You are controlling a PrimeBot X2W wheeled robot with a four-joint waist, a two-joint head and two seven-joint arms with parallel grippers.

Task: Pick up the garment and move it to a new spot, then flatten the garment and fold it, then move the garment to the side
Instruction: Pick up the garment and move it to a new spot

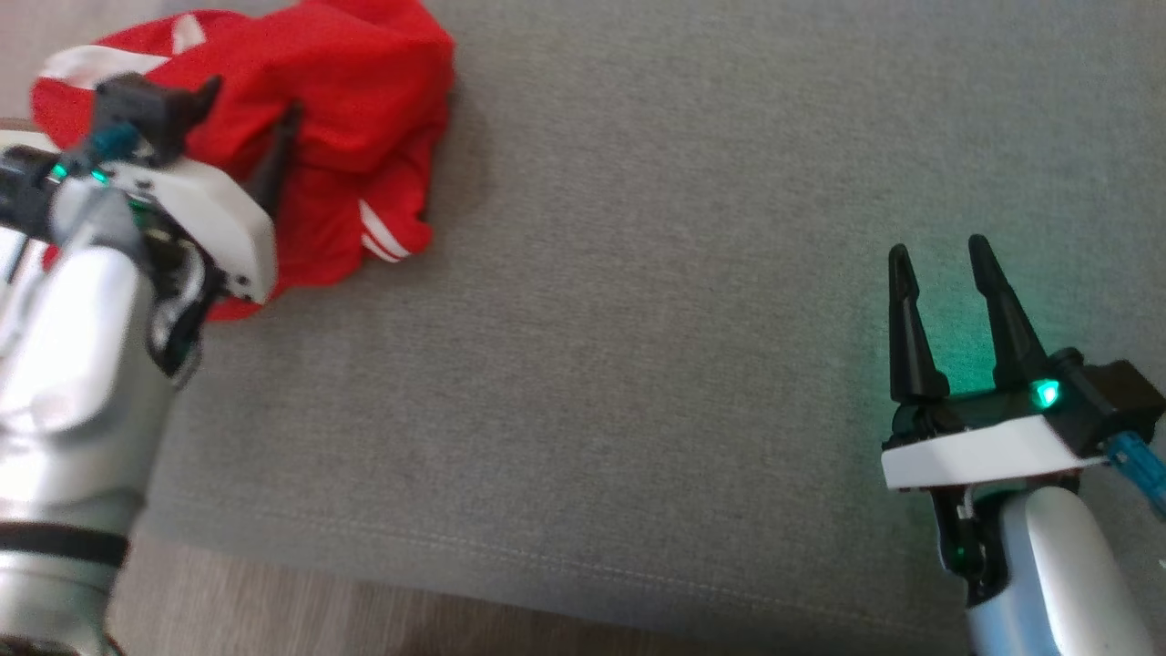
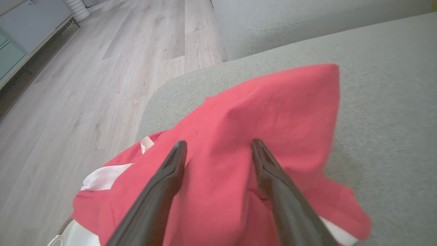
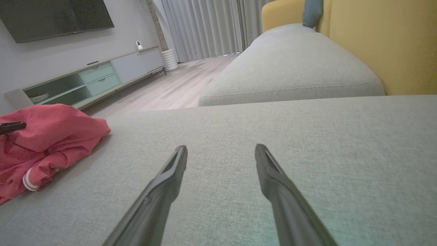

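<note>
1. Head view: A crumpled red garment (image 1: pixel 346 91) with white stripes lies in the upper left of the frame, on a grey sofa seat (image 1: pixel 638 319). The left gripper (image 1: pixel 246 114) sits over the garment's near edge with its jaws open. The right gripper (image 1: pixel 940 251) stands at the lower right, well apart from the cloth, also open and holding nothing. A green light glows at its base. A strip of wooden floor (image 1: pixel 319 610) runs along the bottom edge.

2. Left wrist view: The left gripper (image 2: pixel 219 143) spreads its two dark fingers wide across the garment (image 2: pixel 273 109), with no fabric pinched between them. Contact at the tips cannot be told. The garment sits at the seat's corner, with pale floor (image 2: pixel 102 85) in the upper left.

3. Right wrist view: The right gripper (image 3: pixel 221 147) hovers open over bare grey seat (image 3: pixel 307 136). The garment (image 3: pixel 54 133) is bunched at the far left edge. A low cabinet (image 3: pixel 95 78), curtains (image 3: pixel 205 27) and a yellow backrest (image 3: pixel 382 41) line the top of the frame.
</note>
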